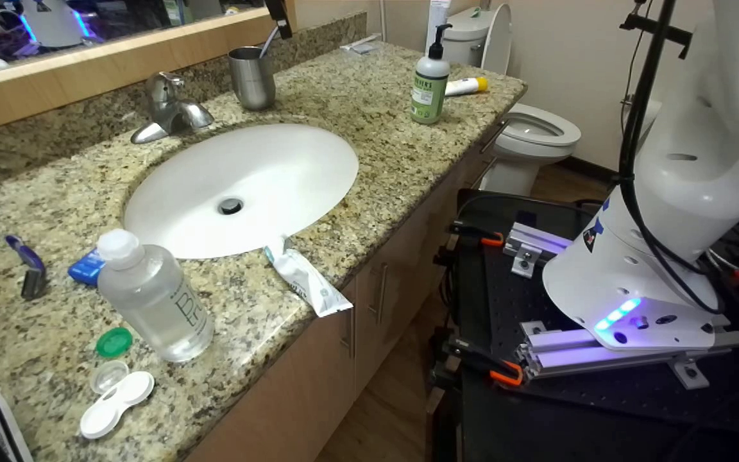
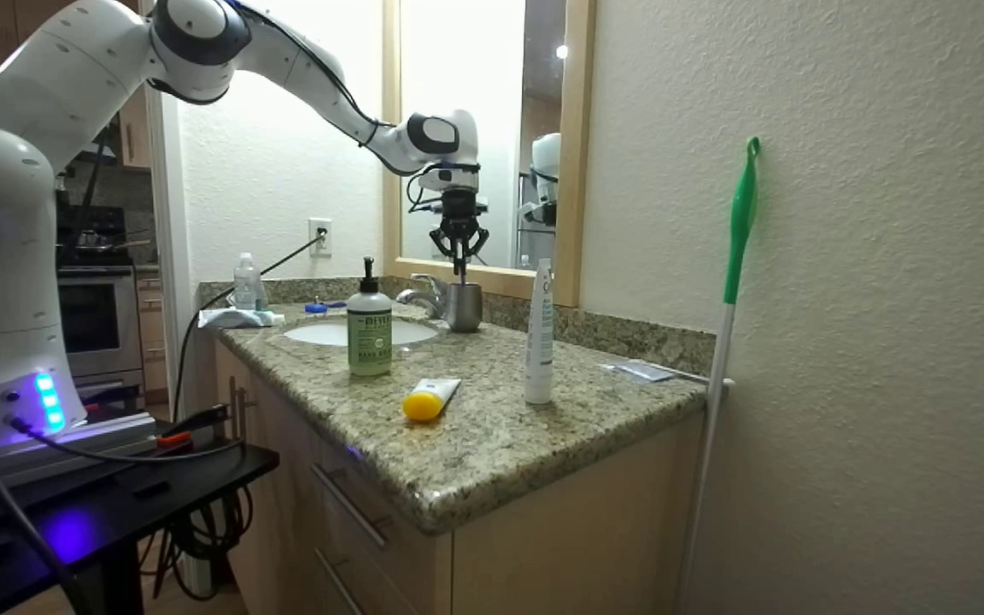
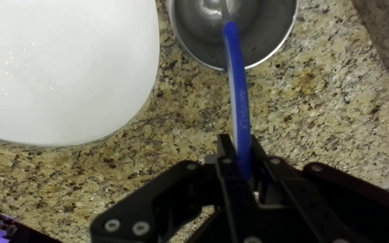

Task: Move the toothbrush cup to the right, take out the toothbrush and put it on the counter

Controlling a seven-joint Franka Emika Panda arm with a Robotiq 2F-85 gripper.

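The dark grey metal toothbrush cup [image 1: 253,82] stands upright on the speckled granite counter [image 1: 382,160], beside the faucet. It also shows in the other views [image 2: 464,309] [image 3: 265,37]. The toothbrush, blue and pale white [image 3: 238,84], leans out over the cup rim with its lower end inside the cup. Its upper part shows in an exterior view [image 1: 269,42]. My gripper [image 3: 239,139] is closed around the toothbrush's upper end, above the cup [image 2: 460,266]. The toothbrush's lowest tip is cut off by the wrist view's edge.
The white oval sink [image 1: 241,186] and faucet [image 1: 170,109] lie beside the cup. A green soap bottle [image 2: 370,329], a yellow-capped tube [image 2: 430,400] and an upright white tube [image 2: 539,342] stand or lie on the counter. The mirror [image 2: 577,154] rises behind the cup.
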